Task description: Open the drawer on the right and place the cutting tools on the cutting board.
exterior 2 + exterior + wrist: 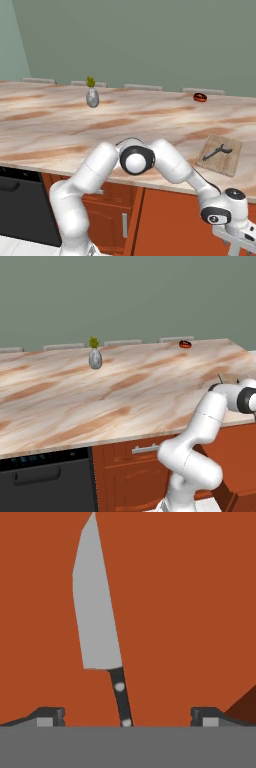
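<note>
A kitchen knife (95, 612) with a broad silver blade and a black riveted handle lies on the reddish-brown floor of the drawer (190, 612). My gripper (127, 717) hangs open just above it, one fingertip on each side of the handle and nothing gripped. From the right base view, the gripper (240, 244) is low, below the counter edge at the far right. The light tan cutting board (221, 155) rests on the counter above it. A dark-handled tool (218, 151) lies on the board.
The pink-beige marbled counter (125, 391) carries a grey vase with a green sprig (95, 357) and a small red-and-black object (185, 344) at the back. A black dishwasher front (45, 481) sits lower left. A drawer front with a silver handle (145, 448) is beside it.
</note>
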Motion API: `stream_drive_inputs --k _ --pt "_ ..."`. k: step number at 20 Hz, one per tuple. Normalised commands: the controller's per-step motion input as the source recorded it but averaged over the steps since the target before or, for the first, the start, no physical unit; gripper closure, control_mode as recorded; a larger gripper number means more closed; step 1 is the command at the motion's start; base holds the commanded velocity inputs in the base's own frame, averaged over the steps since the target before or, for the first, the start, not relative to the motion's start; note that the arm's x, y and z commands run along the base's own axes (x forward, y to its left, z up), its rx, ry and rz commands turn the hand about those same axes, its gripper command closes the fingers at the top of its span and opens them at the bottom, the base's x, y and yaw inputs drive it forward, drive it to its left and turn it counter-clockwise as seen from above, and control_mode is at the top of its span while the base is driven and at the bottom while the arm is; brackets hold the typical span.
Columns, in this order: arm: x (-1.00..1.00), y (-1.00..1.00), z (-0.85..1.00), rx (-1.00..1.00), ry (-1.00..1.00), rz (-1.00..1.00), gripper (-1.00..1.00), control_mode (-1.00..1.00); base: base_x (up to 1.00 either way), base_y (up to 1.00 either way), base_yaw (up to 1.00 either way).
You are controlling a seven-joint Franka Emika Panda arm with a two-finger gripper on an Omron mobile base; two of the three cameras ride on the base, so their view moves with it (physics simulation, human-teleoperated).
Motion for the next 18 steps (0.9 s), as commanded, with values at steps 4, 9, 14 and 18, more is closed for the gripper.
stream_drive_inputs --k 4,9,14,18 --pt "0.0 -0.09 -0.05 0.05 0.0 0.0 -1.0 -1.0 0.0 0.0 0.0" --pt "-0.07 -0.06 -0.22 0.07 0.0 0.0 -1.0 -1.0 0.0 0.0 0.0" --pt "-0.07 0.0 -0.37 0.04 0.0 0.0 -1.0 -1.0 0.0 0.0 0.0" --pt "-0.02 0.0 -0.32 0.04 0.0 0.0 -1.0 -1.0 0.0 0.0 0.0"
